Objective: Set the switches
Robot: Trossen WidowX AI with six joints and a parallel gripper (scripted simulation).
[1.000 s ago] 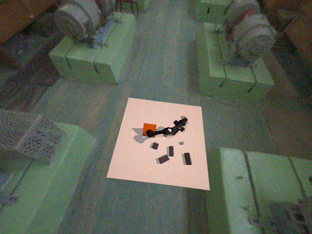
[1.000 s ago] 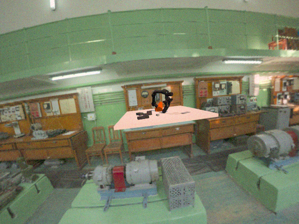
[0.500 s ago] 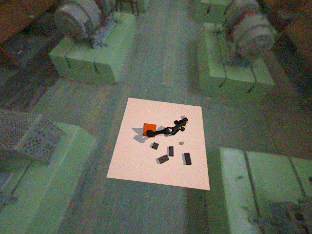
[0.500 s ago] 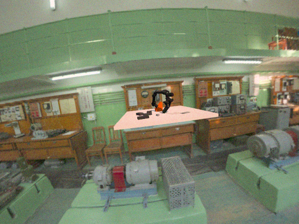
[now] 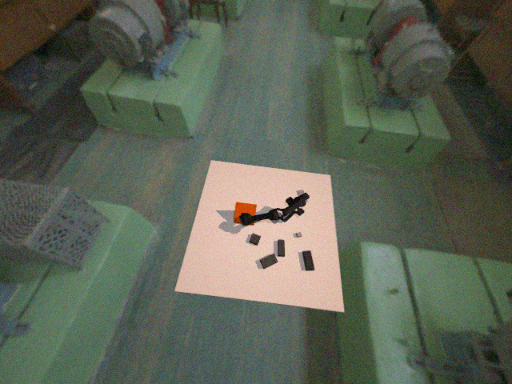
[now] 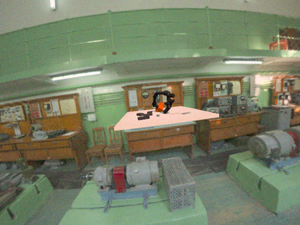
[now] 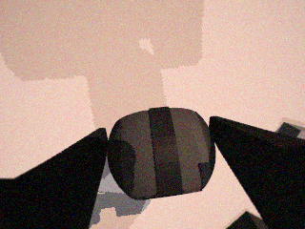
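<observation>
My gripper [image 7: 158,128] [image 6: 166,111] is shut on a dark grey block, apparently the controller unit [image 7: 191,143], with a fingertip against each side. A blacker band runs down the middle of its visible face. Its outline looks rounded at the corners. I cannot make out any switches, numbers or label squares on it. In the top and exterior views the arm hides it or it is too small to read. Its height above the bench [image 5: 214,264] [image 6: 198,115] cannot be told exactly.
Several dark blocks lie on the bench: one [image 5: 254,239] nearest the orange plate [image 5: 246,207] [image 6: 160,106], one [image 5: 281,248] in the middle, one [image 5: 268,261] and one [image 5: 307,261] farther off. A small grey piece [image 5: 298,234] [image 6: 158,115] lies near the arm.
</observation>
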